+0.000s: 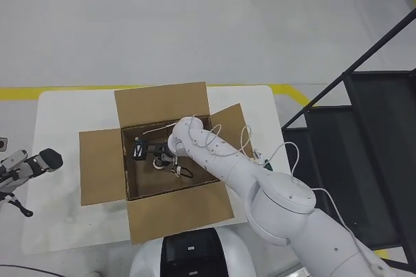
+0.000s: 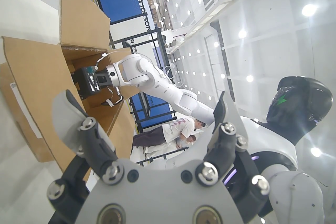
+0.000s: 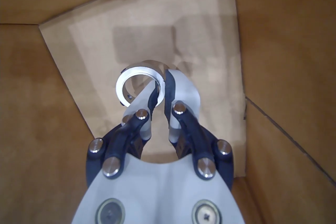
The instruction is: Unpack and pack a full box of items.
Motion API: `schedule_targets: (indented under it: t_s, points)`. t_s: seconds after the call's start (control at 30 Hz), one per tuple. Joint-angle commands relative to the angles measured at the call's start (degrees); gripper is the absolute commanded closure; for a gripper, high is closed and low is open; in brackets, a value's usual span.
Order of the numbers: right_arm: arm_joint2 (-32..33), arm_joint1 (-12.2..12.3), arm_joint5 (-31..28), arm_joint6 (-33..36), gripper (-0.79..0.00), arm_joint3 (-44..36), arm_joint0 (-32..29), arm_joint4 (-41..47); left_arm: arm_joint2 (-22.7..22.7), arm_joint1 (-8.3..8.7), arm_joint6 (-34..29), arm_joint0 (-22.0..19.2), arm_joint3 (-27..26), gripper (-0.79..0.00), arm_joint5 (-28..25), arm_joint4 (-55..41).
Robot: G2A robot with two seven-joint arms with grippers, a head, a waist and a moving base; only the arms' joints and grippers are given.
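— Where is the box sitting?

— The box (image 1: 100, 166) is standing open in the middle of the white worktop (image 1: 62, 118), with all four flaps lying spread outward.

— And what is the right arm doing?

— It is reaching down inside the box. The right hand (image 3: 162, 80) is gripping a ring (image 3: 123, 83), a plain silver metal one.

— Gripping it how?

— One finger (image 3: 141, 99) is passing through the hole and the other (image 3: 186, 86) is pressing against the outside. So the jaws are nearly closed and are pinching the ring's wall between them.

— Is the ring resting on the bottom?

— I can't tell. It is hanging low over the cardboard floor, roughly mid-box and apart from the side walls.

— What about the other arm?

— The left hand (image 2: 141, 104) is hovering by the worktop's left edge, well apart from the box. Its fingers are spreading wide and holding nothing, and it is pointing back toward the box.

— Anything else around?

— Thin white cables (image 1: 249, 138) are looping along the right arm, and black metal stairs (image 1: 360, 138) are standing just off the worktop's right side.
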Motion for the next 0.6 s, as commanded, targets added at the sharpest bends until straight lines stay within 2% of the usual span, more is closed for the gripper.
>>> schedule_targets:
  t_s: [0.0, 0.3, 0.43, 0.57]
  points:
    - [0.4, 0.4, 0.1, -0.4, 0.0, -0.5, 0.1, -0.2, 0.0, 0.0, 0.0, 0.0, 0.0, -0.785, 0.0, 0.0]
    - [3.0, 3.4, -3.5, -2.6, 0.0, -4.5, 0.7, -0.8, 0.0, 0.0, 0.0, 0.0, 0.0, -0.785, 0.0, 0.0]
    - [5.4, 6.0, -5.0, -5.8, 0.0, -8.3, 0.3, -1.1, 0.0, 0.0, 0.0, 0.0, 0.0, -0.785, 0.0, 0.0]
    - [8.7, 9.6, -7.7, -8.2, 0.0, -15.6, -1.8, -2.3, 0.0, 0.0, 0.0, 0.0, 0.0, -0.785, 0.0, 0.0]
